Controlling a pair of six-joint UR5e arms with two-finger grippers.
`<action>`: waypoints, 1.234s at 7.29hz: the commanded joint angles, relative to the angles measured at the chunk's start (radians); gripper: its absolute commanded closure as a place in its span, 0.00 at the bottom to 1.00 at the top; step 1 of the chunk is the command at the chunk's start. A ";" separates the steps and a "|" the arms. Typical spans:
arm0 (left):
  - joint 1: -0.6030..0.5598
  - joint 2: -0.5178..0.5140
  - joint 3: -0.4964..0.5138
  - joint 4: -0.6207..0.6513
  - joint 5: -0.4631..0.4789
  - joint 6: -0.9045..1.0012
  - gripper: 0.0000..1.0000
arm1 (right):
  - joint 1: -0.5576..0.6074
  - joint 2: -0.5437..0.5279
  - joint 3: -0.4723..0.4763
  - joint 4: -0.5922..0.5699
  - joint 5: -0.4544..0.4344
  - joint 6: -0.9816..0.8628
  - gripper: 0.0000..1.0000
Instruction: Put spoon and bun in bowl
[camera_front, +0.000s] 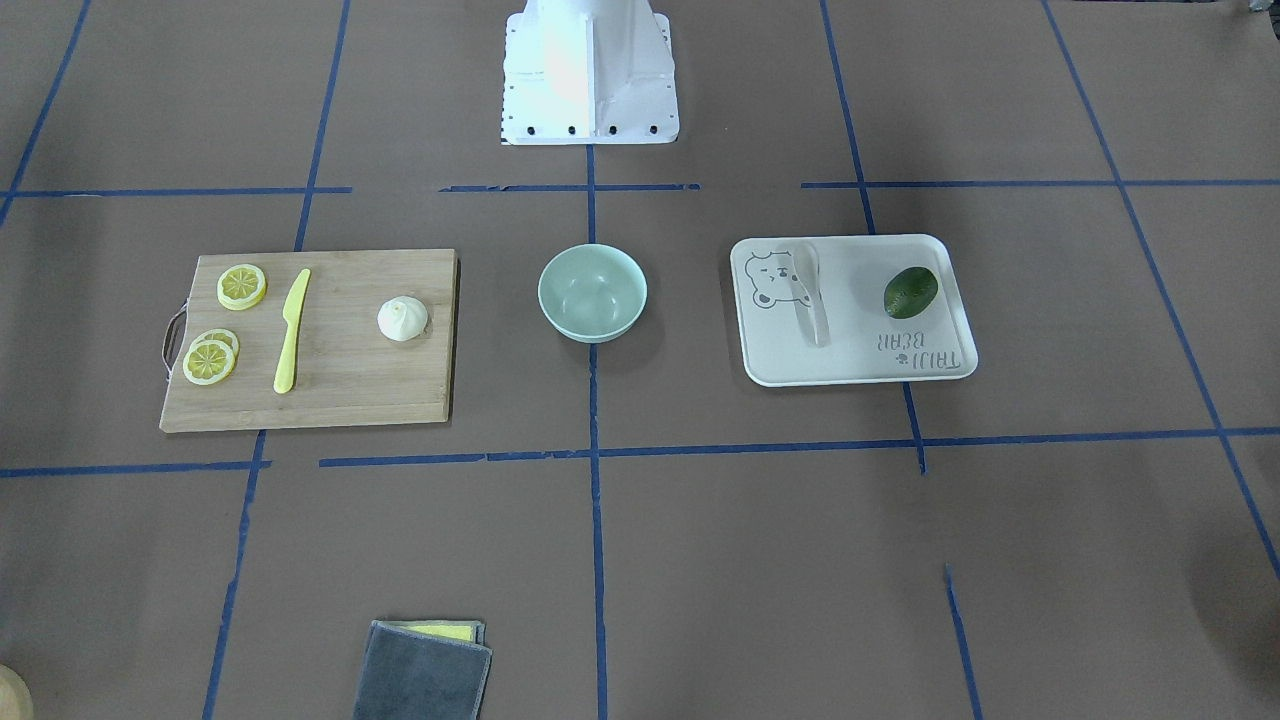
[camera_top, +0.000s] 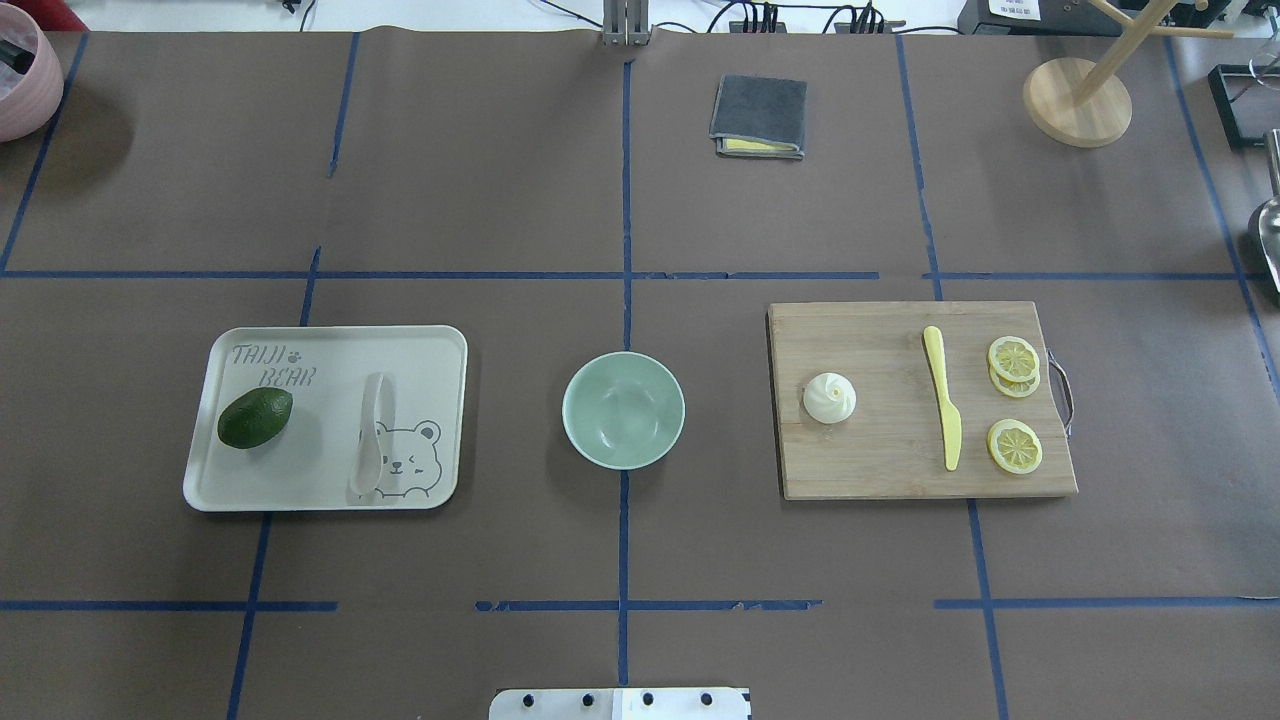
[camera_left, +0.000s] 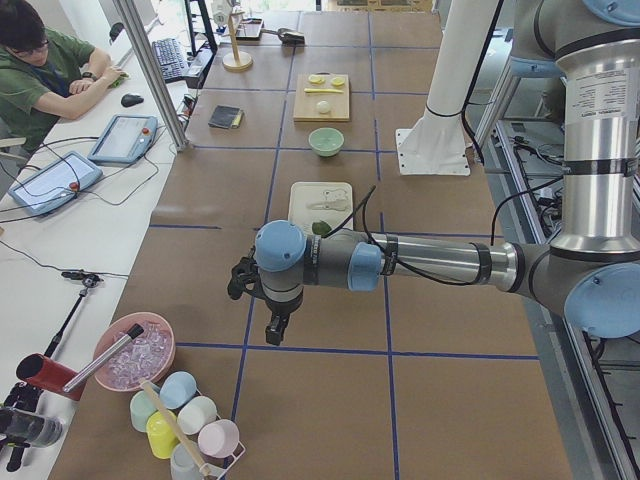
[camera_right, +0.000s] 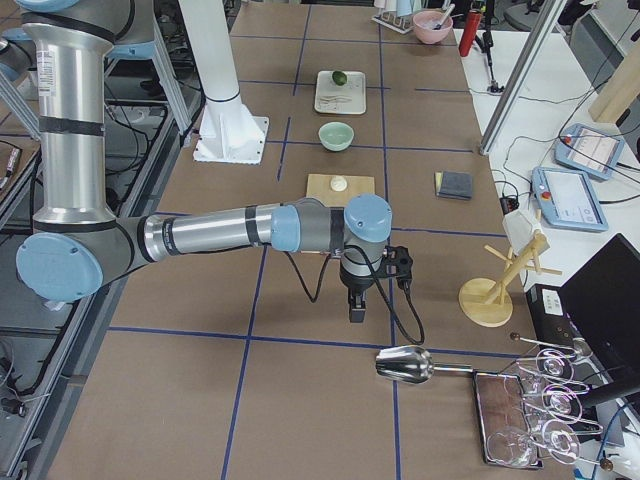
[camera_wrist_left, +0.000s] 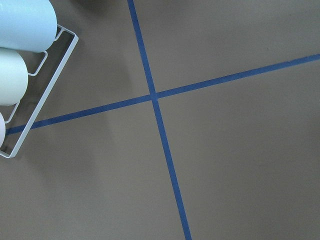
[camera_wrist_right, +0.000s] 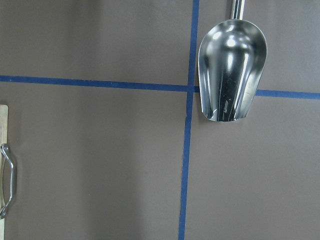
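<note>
Exterior left view showing the left gripper (camera_left: 273, 332) hanging over taped brown paper, exterior right view showing the right gripper (camera_right: 356, 310) doing likewise; cannot tell how far the fingers are parting on either.

Looking down from the left wrist onto a blue tape cross (camera_wrist_left: 154, 96) beside pale cups (camera_wrist_left: 10, 75) in a wire rack (camera_wrist_left: 50, 82), and from the right wrist onto a metal scoop (camera_wrist_right: 232, 75) near the wire handle (camera_wrist_right: 11, 180) of the cutting board (camera_wrist_right: 3, 125). Farther out, finding the spoon (camera_top: 368, 445) lying on the bear tray (camera_top: 330, 345), apart from a dark green fruit (camera_top: 255, 417). Finding the bun (camera_top: 829, 397) sitting on the board, clear of the yellow knife (camera_top: 943, 400) and lemon slices (camera_top: 1014, 445). Finding the bowl (camera_top: 623, 409) standing upright between tray and board, touching neither. Catching a folded grey cloth (camera_top: 759, 115) lying beyond, and an operator (camera_left: 40, 70) sitting at a side desk.
</note>
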 joint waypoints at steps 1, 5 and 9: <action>0.000 -0.002 -0.007 -0.001 0.002 0.000 0.00 | 0.000 0.000 0.000 0.000 0.010 0.000 0.00; 0.030 -0.011 -0.032 -0.091 -0.002 -0.003 0.00 | -0.008 0.026 0.023 0.003 0.008 0.001 0.00; 0.087 -0.090 0.017 -0.457 0.000 -0.011 0.00 | -0.057 0.153 0.023 0.040 0.007 0.009 0.00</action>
